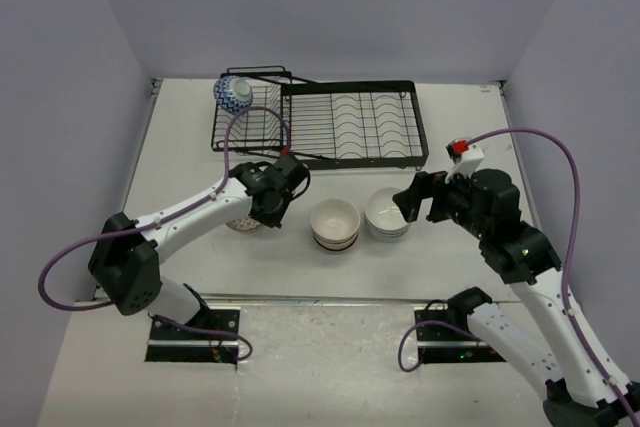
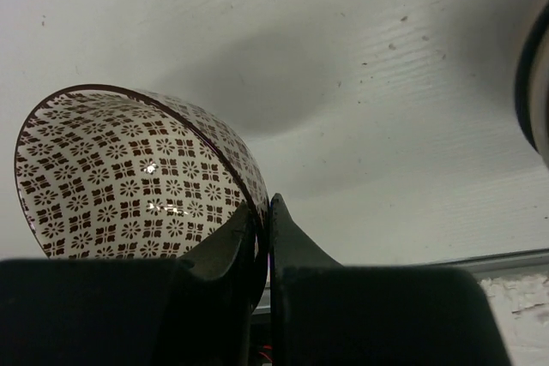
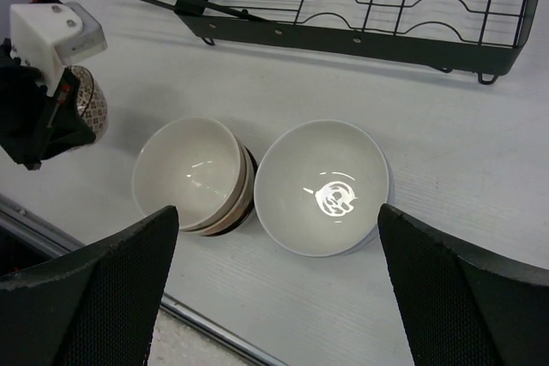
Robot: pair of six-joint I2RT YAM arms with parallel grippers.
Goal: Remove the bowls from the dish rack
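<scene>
Right now my left hand (image 2: pixel 264 216) is pinched tight on the rim of the brown-patterned bowl (image 2: pixel 129 177), with one finger inside the wall and one outside. The bowl hangs tilted, its mouth turned sideways, close over the tabletop (image 2: pixel 386 83). In the top view it sits to the left of the two stacks, but the arm covers most of it, so I cannot tell whether its base touches the surface. My right hand (image 1: pixel 423 199) is spread wide and holds nothing. It hovers over the white bowls (image 3: pixel 322 186), which are stacked just beside the cream bowls (image 3: pixel 193 173) with the dark band. Both stacks stand on the tabletop in front of the dish rack (image 1: pixel 350 122). One blue-and-white bowl (image 1: pixel 233 94) rests in the rack's smaller angled section at the far left.
</scene>
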